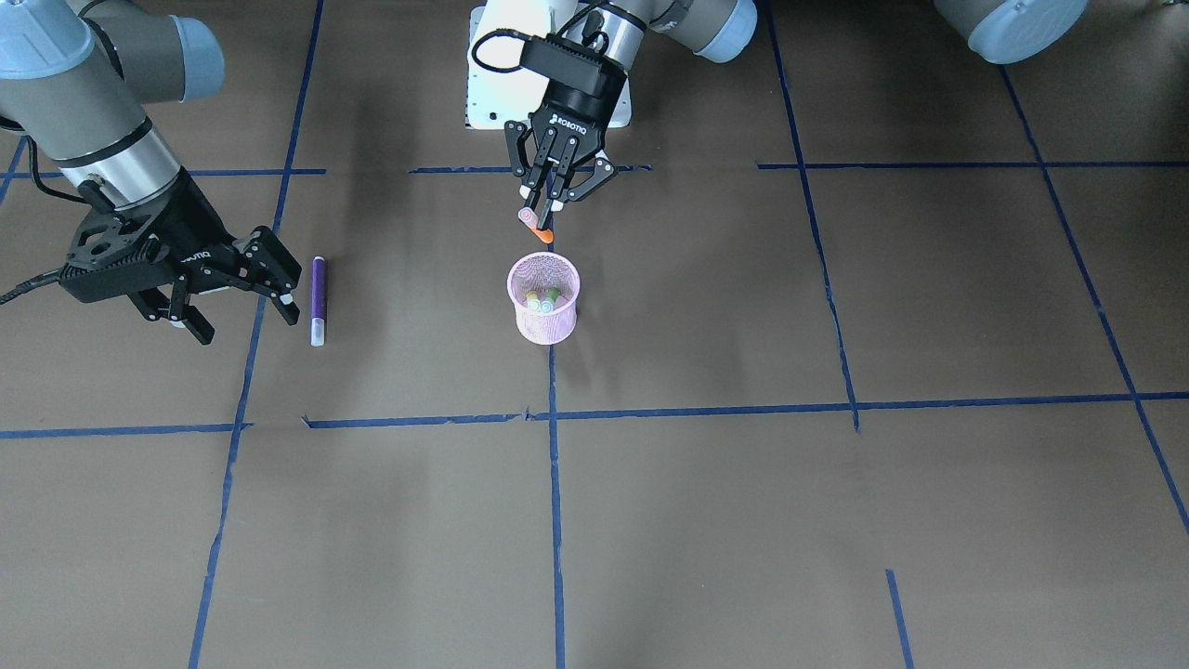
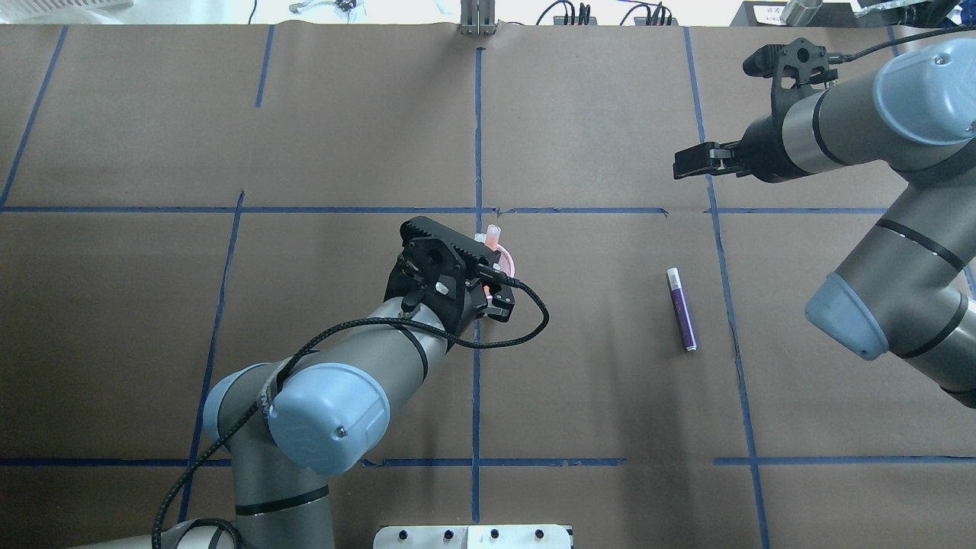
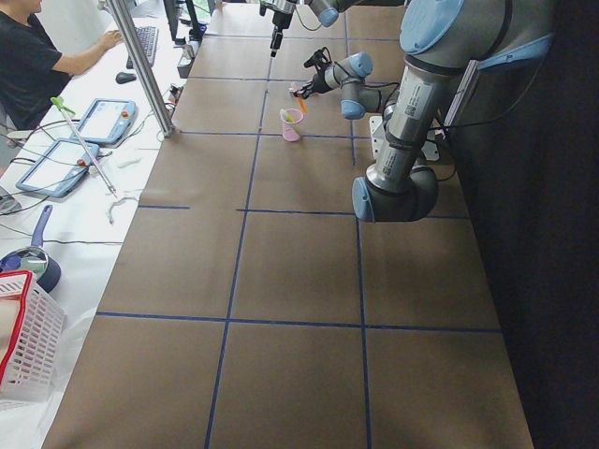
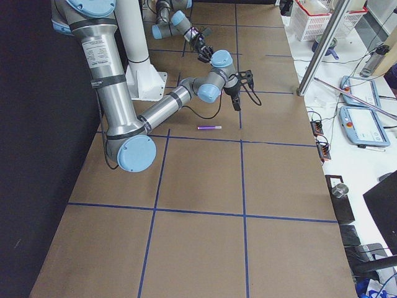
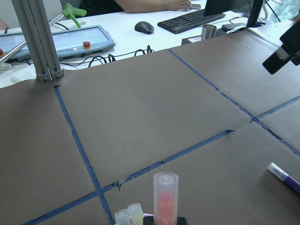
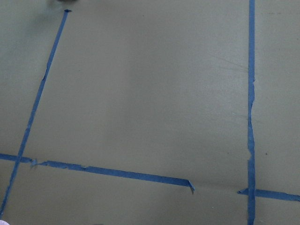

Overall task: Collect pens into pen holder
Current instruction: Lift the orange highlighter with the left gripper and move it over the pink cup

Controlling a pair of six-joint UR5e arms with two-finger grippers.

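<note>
Brown-papered table (image 1: 743, 520), blue tape grid (image 1: 555, 520), a cluttered desk alongside.
A person (image 3: 23, 56) sits at a keyboard (image 5: 194, 19) beside a mouse (image 5: 144, 27); a teach pendant (image 5: 70, 40) lies near an aluminium post (image 5: 40, 42).

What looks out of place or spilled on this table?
Only the slim purple pen lies flat on the brown table, apart from the upright pink wire-mesh cup. Nothing is spilled or visibly damaged.

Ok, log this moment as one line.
left hand: shut on orange pen over pen holder | right hand: open near purple pen on table
</note>
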